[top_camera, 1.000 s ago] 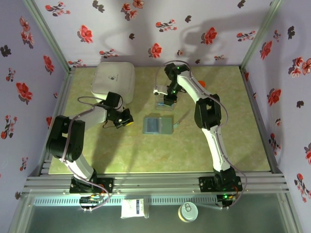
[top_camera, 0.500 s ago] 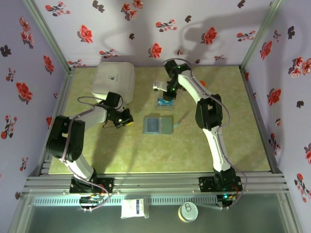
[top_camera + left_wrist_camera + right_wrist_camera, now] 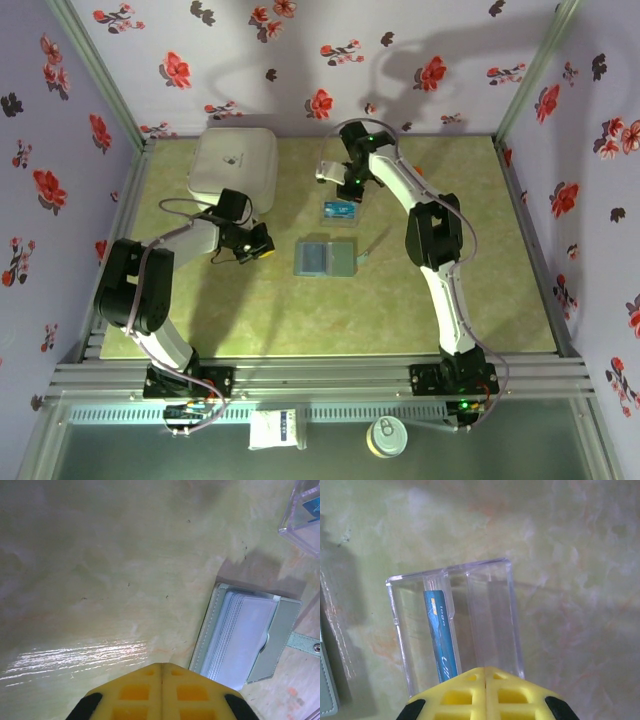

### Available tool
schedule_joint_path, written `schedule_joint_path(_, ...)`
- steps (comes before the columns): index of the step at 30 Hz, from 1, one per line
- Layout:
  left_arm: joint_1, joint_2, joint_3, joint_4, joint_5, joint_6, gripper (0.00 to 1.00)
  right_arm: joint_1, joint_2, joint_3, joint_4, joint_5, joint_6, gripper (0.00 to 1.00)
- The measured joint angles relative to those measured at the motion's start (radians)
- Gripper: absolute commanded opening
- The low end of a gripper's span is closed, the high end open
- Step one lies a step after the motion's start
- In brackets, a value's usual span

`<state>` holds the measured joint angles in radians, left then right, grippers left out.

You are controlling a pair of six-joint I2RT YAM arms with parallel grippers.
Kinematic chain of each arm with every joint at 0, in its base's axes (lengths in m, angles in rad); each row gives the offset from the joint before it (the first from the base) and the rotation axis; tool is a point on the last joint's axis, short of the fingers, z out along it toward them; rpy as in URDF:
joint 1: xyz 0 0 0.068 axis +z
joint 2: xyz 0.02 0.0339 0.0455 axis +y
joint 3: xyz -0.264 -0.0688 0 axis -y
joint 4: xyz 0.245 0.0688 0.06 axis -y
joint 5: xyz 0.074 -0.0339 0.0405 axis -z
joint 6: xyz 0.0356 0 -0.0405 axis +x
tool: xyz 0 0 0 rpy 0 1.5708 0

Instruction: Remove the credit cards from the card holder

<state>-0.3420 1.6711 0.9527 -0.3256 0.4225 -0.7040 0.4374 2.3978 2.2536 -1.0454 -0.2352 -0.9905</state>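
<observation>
The card holder lies open on the table, grey-blue, its clear sleeves facing up. Its strap with the round stud sticks out to one side. One blue credit card stands on edge in a clear plastic box, just beyond the holder. My right gripper hovers over the box's far side, yellow fingers shut with nothing between them. My left gripper sits to the left of the holder, its fingertips pressed together and holding nothing.
A big white rounded box stands at the back left. A small orange object peeks out behind the right arm. Flowered walls close in the table on three sides. The clear box's corner lies beyond the holder.
My right gripper has drawn back from over the clear box and shut its jaws, leaving the blue card standing in the box. The left arm has stayed still.
</observation>
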Motion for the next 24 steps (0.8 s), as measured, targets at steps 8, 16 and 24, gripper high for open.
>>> schedule_joint_path(8, 0.000, 0.000, 0.000, 0.002, 0.000, 0.000, 0.03, 0.002, 0.000, -0.016, 0.002, 0.000, 0.000, 0.02)
schedule_joint_path(16, 0.000, 0.000, 0.000, 0.004, 0.006, 0.000, 0.03, 0.006, 0.000, -0.032, 0.009, 0.016, 0.000, 0.03)
schedule_joint_path(24, 0.000, 0.000, 0.000, 0.004, 0.008, 0.000, 0.03, 0.011, 0.000, -0.048, 0.037, 0.038, 0.000, 0.07)
